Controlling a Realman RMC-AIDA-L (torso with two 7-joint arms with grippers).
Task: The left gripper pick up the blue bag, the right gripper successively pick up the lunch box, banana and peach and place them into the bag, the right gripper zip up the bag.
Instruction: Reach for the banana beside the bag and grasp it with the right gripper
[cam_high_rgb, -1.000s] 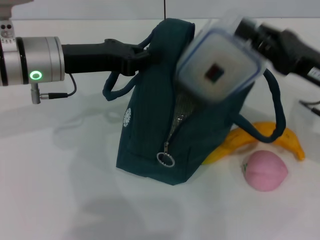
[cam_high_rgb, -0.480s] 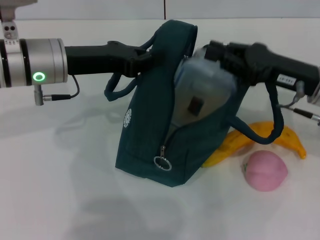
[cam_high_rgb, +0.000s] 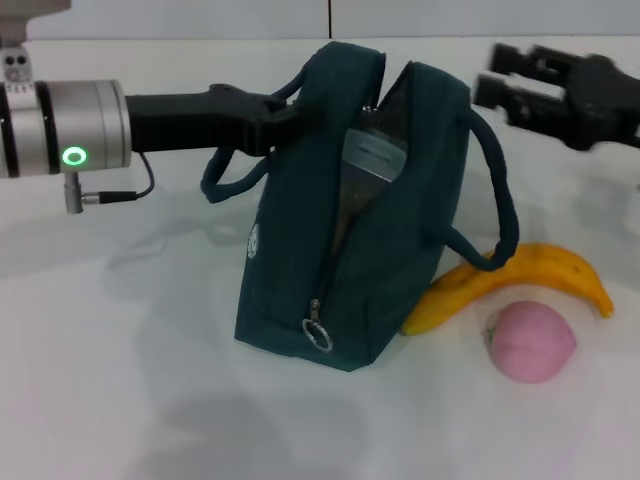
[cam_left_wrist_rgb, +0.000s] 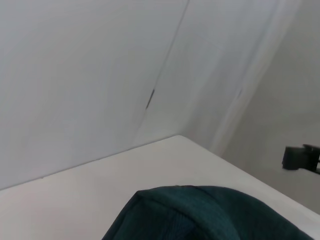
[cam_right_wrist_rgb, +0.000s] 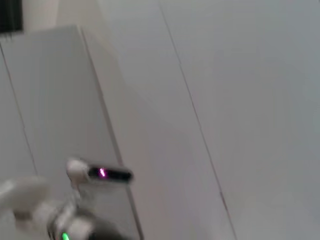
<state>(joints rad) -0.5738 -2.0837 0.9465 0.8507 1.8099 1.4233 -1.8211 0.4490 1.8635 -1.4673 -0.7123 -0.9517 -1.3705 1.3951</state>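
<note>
The blue bag (cam_high_rgb: 350, 250) is held upright by the left gripper (cam_high_rgb: 285, 115) pinching its top edge, the lunch box (cam_high_rgb: 365, 170) is seen inside, and the right gripper (cam_high_rgb: 495, 75) is spread empty at two o'clock.

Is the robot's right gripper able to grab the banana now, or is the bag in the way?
Probably yes. The right gripper is open, empty and up above the banana. The blue bag touches only the banana's near-bag end, and one handle loop hangs over it; the peach sits in front. The banana's middle and far end look free from above.
</note>
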